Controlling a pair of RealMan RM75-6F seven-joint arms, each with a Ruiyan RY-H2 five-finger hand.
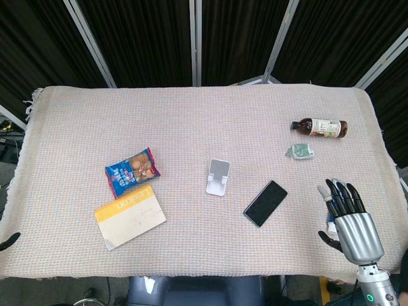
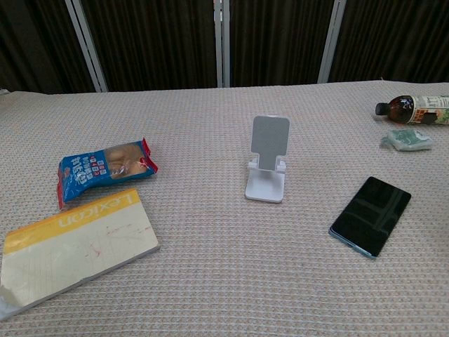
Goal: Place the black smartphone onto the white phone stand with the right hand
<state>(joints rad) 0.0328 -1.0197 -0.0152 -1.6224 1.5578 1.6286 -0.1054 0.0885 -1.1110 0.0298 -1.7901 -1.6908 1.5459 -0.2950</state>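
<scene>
desk covered by woven cloth. yellow lexicon book lying flat near front left, blue snack packet just behind it. right robot hand at front right edge, fingers spread and extended, holding nothing, well apart from the phone. only a dark tip of the left robot hand visible at the left edge; state cannot be told. dark bottle lying on its side at far right, small green packet near it. black smartphone flat on cloth, screen up, just right of the white phone stand, not touching. stand upright, unoccupied.
</scene>
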